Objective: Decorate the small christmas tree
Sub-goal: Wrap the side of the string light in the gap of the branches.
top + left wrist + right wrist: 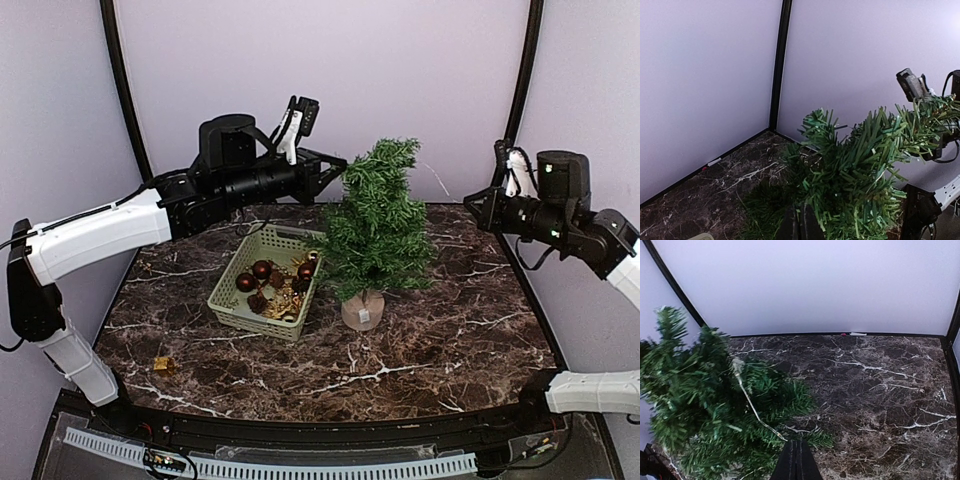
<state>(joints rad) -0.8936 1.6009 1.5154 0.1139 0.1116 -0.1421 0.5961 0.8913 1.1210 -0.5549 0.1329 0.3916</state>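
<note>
Green and bendy, the small christmas tree (375, 225) looked light; we'd hold its wooden base (362, 312). Left gripper (800, 222) and right gripper (796, 447) were pinched shut, the left seemingly empty, the right on a thin string.

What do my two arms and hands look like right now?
The left arm has white shell links, black joint housings, a black cylindrical motor and a thin black cable. The right arm looks the same: black upper section, white links lower. The left hand and right hand are black, with slim flat fingers.
</note>
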